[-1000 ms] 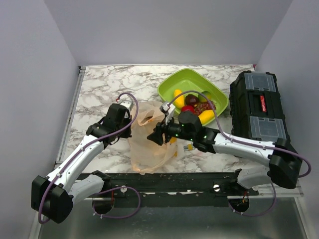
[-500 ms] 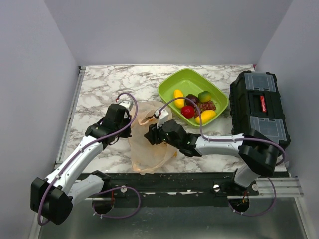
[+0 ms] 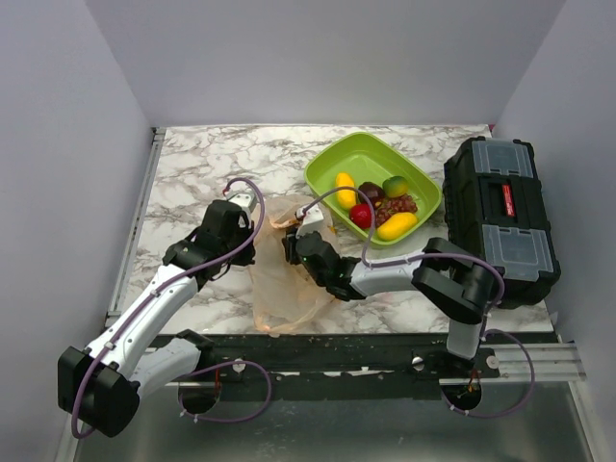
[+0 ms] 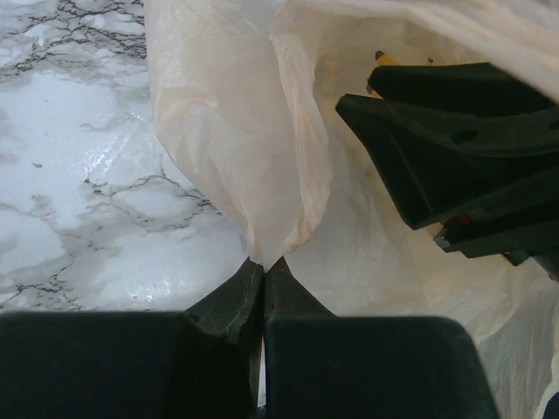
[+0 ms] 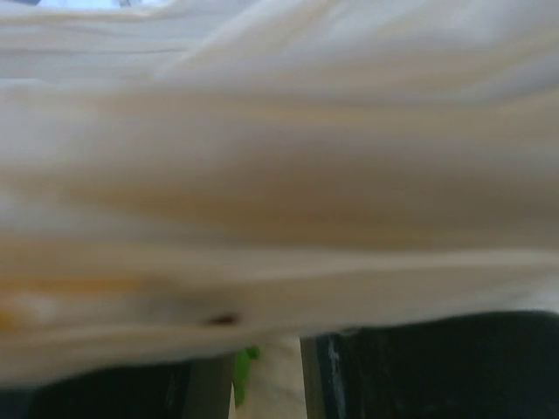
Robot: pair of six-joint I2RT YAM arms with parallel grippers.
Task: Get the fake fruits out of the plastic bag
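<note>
The peach-orange plastic bag (image 3: 281,287) lies crumpled on the marble table, its mouth toward the tray. My left gripper (image 3: 252,254) is shut on a fold of the bag's edge (image 4: 278,229), and its tips (image 4: 264,262) pinch the plastic. My right gripper (image 3: 288,248) is inside the bag's mouth; its black fingers (image 4: 437,166) show spread apart in the left wrist view. In the right wrist view, blurred bag plastic (image 5: 279,175) covers nearly everything, with a gap between the fingers (image 5: 253,358). Several fake fruits lie in the green tray: a red apple (image 3: 361,215), a plum (image 3: 371,191) and yellow pieces (image 3: 399,225).
The lime-green tray (image 3: 332,159) stands at the back right of the bag. A black toolbox (image 3: 500,217) stands at the right edge. A small green patch (image 5: 246,362) shows between my right fingers; I cannot tell what it is.
My right arm has folded and moved down, pushing its gripper further into the bag's mouth. The left gripper has kept its hold on the bag's edge.
</note>
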